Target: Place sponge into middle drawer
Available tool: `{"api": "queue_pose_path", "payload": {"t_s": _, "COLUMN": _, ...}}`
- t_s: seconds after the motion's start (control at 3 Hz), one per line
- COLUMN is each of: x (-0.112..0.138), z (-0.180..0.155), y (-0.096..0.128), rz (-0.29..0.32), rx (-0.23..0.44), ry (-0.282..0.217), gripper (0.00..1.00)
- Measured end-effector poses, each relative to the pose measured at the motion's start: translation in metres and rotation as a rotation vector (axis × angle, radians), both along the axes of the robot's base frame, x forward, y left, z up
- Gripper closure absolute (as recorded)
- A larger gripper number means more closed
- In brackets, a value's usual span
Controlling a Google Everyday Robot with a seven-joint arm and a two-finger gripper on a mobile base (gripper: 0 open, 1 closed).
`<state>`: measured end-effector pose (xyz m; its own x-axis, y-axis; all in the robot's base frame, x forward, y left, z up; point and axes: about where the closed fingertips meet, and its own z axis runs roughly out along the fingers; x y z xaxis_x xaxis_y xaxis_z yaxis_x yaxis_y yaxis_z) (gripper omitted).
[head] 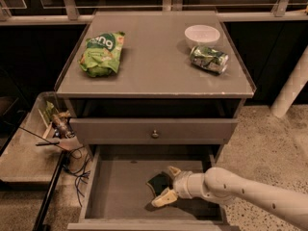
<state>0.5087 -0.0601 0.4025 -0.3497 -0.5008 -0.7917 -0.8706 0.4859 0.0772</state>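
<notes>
The sponge (157,182), dark green on top, lies on the floor of the open middle drawer (115,191), right of its centre. My gripper (167,185) reaches into the drawer from the right, low over the floor. It is open, with one pale finger behind the sponge and one in front of it. The sponge sits at the fingertips, between them.
On the cabinet top lie a light-green snack bag (102,53) at the left, a white bowl (202,34) and a crushed green can (209,59) at the right. The narrow drawer front with a round knob (154,134) is closed above. A cluttered side shelf (55,124) stands at the left.
</notes>
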Motion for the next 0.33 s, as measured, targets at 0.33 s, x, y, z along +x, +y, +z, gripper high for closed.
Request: {"api": "queue_pose_path", "payload": {"t_s": 0.33, "x": 0.0000, "z": 0.0000, "y": 0.0000, "rz": 0.000, "rx": 0.000, "ry": 0.000, "gripper": 0.00}}
